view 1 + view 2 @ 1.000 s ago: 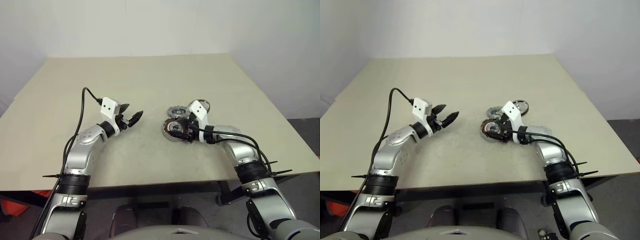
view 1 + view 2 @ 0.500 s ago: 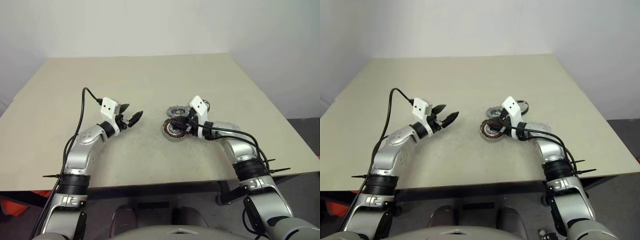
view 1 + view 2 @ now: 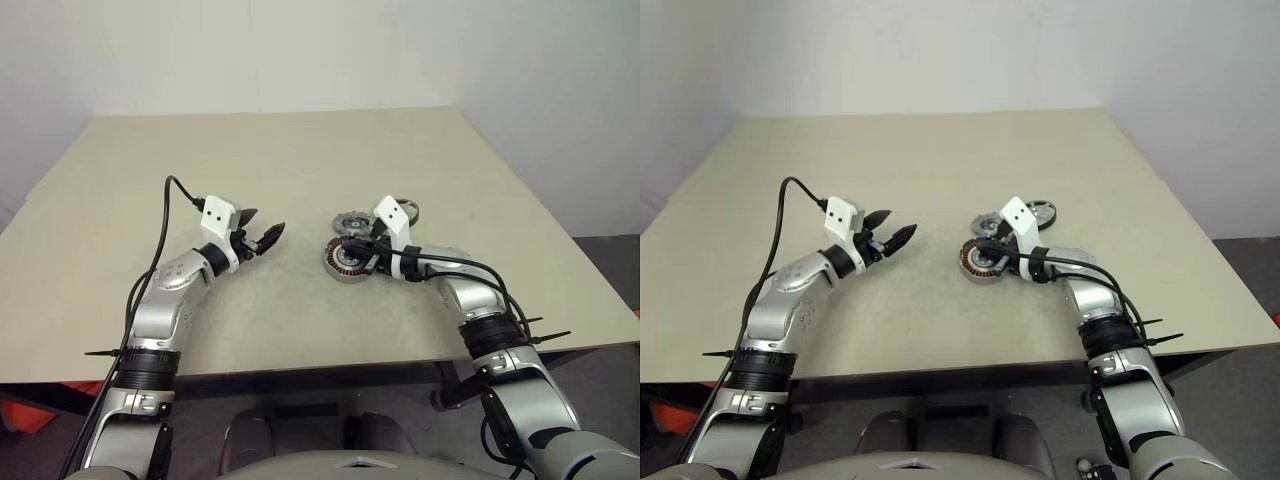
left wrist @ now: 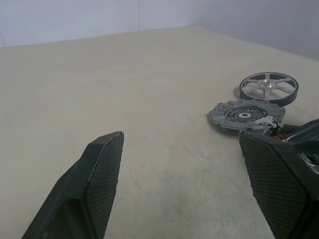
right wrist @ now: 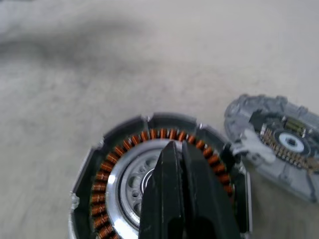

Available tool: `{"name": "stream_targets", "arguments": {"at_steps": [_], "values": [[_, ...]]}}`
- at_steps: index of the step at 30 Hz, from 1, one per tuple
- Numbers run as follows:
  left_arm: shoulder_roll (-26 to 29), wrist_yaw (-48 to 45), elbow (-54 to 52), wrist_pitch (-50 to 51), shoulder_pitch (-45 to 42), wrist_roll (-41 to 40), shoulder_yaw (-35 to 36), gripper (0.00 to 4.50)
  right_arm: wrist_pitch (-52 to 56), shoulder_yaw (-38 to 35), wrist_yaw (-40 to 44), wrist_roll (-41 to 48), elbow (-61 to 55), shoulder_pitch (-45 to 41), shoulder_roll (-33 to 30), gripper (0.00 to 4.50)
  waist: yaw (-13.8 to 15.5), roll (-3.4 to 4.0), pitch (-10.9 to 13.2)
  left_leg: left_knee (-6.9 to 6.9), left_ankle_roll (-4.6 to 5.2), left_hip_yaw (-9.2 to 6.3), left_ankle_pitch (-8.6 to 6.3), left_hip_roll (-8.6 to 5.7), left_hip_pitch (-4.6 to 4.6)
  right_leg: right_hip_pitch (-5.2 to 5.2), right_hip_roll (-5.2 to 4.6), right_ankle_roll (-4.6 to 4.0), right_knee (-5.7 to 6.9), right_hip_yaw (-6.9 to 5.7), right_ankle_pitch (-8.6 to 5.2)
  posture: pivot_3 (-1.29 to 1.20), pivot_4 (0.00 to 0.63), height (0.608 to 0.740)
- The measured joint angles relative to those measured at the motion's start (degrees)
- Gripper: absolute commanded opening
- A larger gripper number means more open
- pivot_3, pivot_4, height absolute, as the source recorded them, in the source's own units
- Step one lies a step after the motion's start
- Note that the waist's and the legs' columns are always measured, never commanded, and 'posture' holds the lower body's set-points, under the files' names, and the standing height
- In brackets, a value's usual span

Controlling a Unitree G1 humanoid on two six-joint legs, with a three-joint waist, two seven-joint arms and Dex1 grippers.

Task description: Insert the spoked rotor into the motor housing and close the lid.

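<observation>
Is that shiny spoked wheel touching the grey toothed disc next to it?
Touching, or as good as. The left wrist view shows no bare table between the spoked rotor and the lid.

Copper-wound motor housing (image 5: 159, 184) lay open at frame centre; lid (image 4: 245, 114) dark-face up just behind, spoked rotor (image 4: 268, 86) beyond.

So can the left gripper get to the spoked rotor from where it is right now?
Probably, with a detour. The left gripper is open over bare table, but the lid, motor housing and right gripper sit between it and the spoked rotor.
</observation>
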Motion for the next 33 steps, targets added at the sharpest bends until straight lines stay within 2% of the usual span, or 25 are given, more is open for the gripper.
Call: {"name": "stream_targets", "arguments": {"at_steps": [11, 15, 18, 21, 25, 30, 33], "values": [[0.12, 0.36, 0.0, -0.01, 0.28, 0.03, 0.15, 3.86, -0.88, -0.95, 1.62, 1.01, -0.18, -0.75, 0.05, 0.13, 0.0, 0.0, 0.0, 0.01, -0.02, -0.01, 0.01, 0.0, 0.0, -0.06, 0.0, 0.0, 0.04, -0.01, 0.0, 0.0, 0.0, 0.74], [0.12, 0.4, 0.0, -0.01, 0.49, 0.03, 0.16, 3.86, 1.14, -4.64, 0.61, 4.09, -3.2, -1.81, -0.11, 0.13, 0.01, 0.0, 0.0, 0.01, -0.01, -0.01, 0.01, 0.0, 0.01, -0.05, -0.01, 0.0, 0.04, 0.0, 0.0, 0.0, 0.0, 0.74], [0.11, 0.43, 0.0, -0.01, 0.91, 0.04, 0.18, 3.86, 2.3, -8.99, -2.48, 5.91, -2.77, -4.63, -0.26, 0.13, 0.01, 0.0, 0.0, 0.01, -0.04, -0.01, 0.03, -0.01, 0.02, -0.05, 0.0, 0.0, 0.06, 0.0, 0.0, 0.0, 0.0, 0.74], [0.0, 0.48, 0.01, -0.05, 0.99, 0.06, 0.2, 3.86, 2.36, -14.1, -10.13, 6.25, 4.74, -10.46, -0.71, 0.13, 0.02, 0.0, 0.0, 0.02, -0.11, -0.01, 0.07, -0.05, 0.06, -0.04, 0.0, -0.01, 0.12, 0.0, 0.0, 0.0, 0.0, 0.74], [-0.05, 0.47, 0.01, -0.14, 1.0, 0.09, 0.21, 3.86, 1.73, -18.43, -17.57, 5.77, 14.67, -12.88, -2.49, 1.0, 0.31, 0.0, 0.0, 0.01, -0.15, -0.03, 0.09, -0.07, 0.03, -0.08, 0.0, -0.01, 0.1, -0.03, -0.01, 0.0, 0.0, 0.74], [-0.06, 0.45, 0.01, -0.2, 1.01, 0.15, 0.2, 3.86, 2.56, -21.98, -23.23, 6.23, 20.31, -13.96, -2.57, 2.74, -0.06, 0.02, 0.01, 0.01, -0.15, -0.02, 0.09, -0.08, -0.12, -0.36, 0.01, -0.02, 0.22, -0.01, 0.0, 0.0, 0.0, 0.74], [-0.1, 0.44, 0.01, -0.2, 1.07, 0.19, 0.16, 3.86, 5.77, -25.1, -25.62, 8.49, 21.25, -16.07, -2.64, 2.74, -0.11, 0.02, 0.01, 0.01, -0.21, -0.01, 0.13, -0.08, -0.09, -0.41, 0.03, -0.03, 0.36, 0.0, -0.01, 0.0, 0.0, 0.74]]}}
